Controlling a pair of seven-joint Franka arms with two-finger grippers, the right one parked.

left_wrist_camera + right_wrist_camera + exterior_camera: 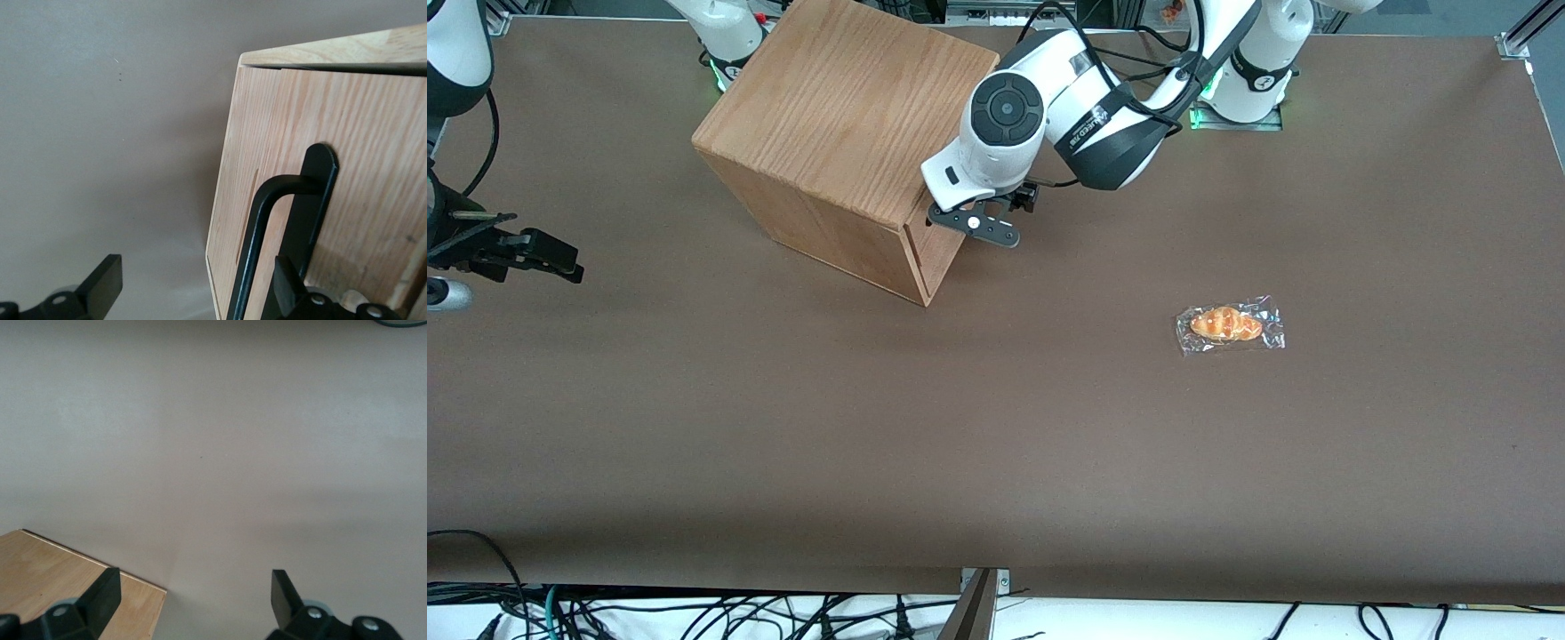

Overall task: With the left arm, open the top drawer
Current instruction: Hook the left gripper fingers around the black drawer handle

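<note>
- One oak cabinet (845,133) sits on the brown table (996,444), farther from the front camera than the wrapped bread roll (1229,324), with its drawer face turned toward the working arm's end.
- The top drawer (347,173) is the highest strip of that face; a thin dark seam runs just under the cabinet's top board, and the drawer front sits flush.
- Its black bar handle (267,233) runs along the drawer front, bent at the end into a rounded mounting plate.
- The left arm (1067,98) reaches in from the working arm's end; its gripper (978,222) hangs at the cabinet's upper front edge.
- The gripper's fingers (103,283) are spread wide, one clear of the cabinet's corner over bare table, the other just beside the handle.
- Bare table surrounds the cabinet toward the front camera.
</note>
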